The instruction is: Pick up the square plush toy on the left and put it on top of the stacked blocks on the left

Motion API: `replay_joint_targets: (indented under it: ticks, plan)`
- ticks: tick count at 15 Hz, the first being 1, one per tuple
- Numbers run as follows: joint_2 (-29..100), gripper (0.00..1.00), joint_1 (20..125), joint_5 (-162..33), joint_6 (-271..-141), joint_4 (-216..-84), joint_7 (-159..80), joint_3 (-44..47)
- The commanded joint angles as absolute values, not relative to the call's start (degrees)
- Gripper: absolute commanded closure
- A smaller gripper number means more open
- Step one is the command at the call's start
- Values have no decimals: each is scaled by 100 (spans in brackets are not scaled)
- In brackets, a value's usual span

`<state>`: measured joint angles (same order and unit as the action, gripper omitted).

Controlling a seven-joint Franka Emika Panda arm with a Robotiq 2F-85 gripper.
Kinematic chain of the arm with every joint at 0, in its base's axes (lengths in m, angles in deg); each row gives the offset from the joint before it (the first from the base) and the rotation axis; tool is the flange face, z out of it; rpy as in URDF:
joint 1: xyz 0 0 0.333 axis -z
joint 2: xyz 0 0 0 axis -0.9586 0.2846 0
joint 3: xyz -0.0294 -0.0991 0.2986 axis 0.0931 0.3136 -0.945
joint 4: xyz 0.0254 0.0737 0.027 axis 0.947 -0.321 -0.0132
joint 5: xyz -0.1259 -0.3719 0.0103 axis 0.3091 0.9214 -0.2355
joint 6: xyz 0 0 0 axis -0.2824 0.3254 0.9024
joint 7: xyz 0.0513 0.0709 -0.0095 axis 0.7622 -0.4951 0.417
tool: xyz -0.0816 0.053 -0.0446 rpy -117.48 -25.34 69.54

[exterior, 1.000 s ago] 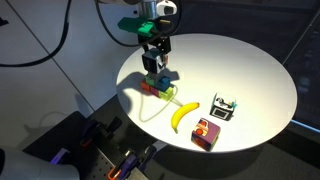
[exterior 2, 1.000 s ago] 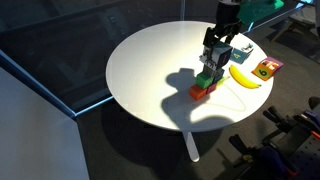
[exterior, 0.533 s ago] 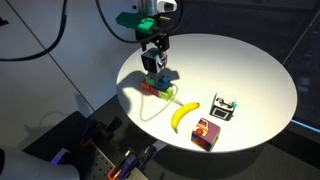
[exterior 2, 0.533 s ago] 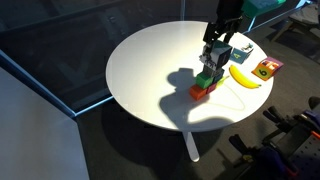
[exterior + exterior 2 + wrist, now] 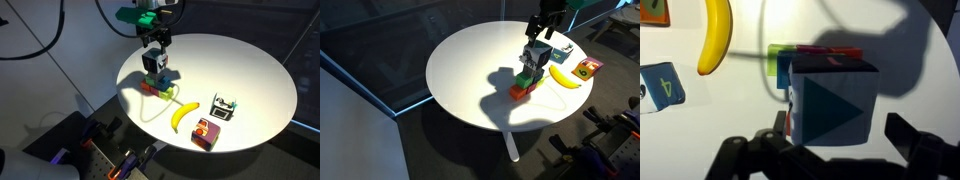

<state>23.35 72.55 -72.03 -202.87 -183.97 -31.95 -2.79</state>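
Note:
The square plush toy (image 5: pixel 152 62) sits on top of the stacked blocks (image 5: pixel 156 84) at the table's near-left part; it shows the same way in the other exterior view, toy (image 5: pixel 533 55) on stack (image 5: pixel 525 84). In the wrist view the toy (image 5: pixel 835 98) is a pale grey cube with a dark blue-green triangle, covering the stack (image 5: pixel 780 62), whose green and red edges peek out. My gripper (image 5: pixel 156 44) hangs just above the toy, open, its fingers (image 5: pixel 908 130) standing clear of the toy's sides. It also shows from the opposite side (image 5: pixel 542 27).
A banana (image 5: pixel 182 116) lies right of the stack. A black-and-white cube (image 5: pixel 222 106) and a pink-red cube with yellow (image 5: pixel 207 133) sit beyond it near the table edge (image 5: pixel 250 140). The round white table drops off close to the stack.
My gripper has risen a little, straight up from the toy. The toy stays on the stack and has not moved.

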Motion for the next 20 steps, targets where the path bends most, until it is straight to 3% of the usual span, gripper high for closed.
replay_joint_targets:
  ticks: [1, 9, 20]
  plan:
    - [1998, 0, 7324, -7068, -20295, -18565, -3142, -234]
    - [1304, 0, 7534, -7008, -20229, -18949, -2642, -7]
    - [186, 0, 7827, -6291, -19117, -19713, -2445, 295]
